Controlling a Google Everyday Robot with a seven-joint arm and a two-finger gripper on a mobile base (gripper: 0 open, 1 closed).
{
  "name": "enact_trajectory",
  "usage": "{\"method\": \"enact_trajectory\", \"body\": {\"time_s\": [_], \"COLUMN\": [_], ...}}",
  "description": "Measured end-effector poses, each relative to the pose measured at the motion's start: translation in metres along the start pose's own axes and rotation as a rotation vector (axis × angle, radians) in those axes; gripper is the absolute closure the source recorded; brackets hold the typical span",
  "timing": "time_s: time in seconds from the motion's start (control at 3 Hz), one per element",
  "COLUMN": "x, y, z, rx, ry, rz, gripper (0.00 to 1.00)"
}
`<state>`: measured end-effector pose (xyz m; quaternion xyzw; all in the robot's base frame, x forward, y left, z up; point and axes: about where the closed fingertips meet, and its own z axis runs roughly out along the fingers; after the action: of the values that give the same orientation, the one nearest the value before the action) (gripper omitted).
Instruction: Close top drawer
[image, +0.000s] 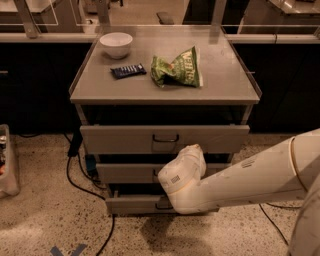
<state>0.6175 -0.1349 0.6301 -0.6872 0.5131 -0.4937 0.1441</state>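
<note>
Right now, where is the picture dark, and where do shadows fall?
Camera view: dim, warm light; the gap above the top drawer is black; a shadow lies on the floor under the arm; the claw, just below the drawer's handle, is well lit.

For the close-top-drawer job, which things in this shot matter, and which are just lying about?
Belongs to the job:
- top drawer, pulled out
- gripper, in front of the drawers, just below the top drawer's handle

Just lying about:
- white bowl, dark snack bar and green chip bag, all on the cabinet top
- middle drawer
- bottom drawer
</note>
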Motion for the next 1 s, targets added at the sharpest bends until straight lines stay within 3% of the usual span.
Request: {"method": "enact_trajectory", "body": {"time_s": [0.33, 1.0], "x": [0.0000, 0.0020], "y": [0.0000, -0.0047], "z": [0.0000, -0.0047], "rx": [0.000, 0.042], "ry": [0.000, -0.179], "rz": [0.000, 0.172], "gripper": [1.00, 1.00]}}
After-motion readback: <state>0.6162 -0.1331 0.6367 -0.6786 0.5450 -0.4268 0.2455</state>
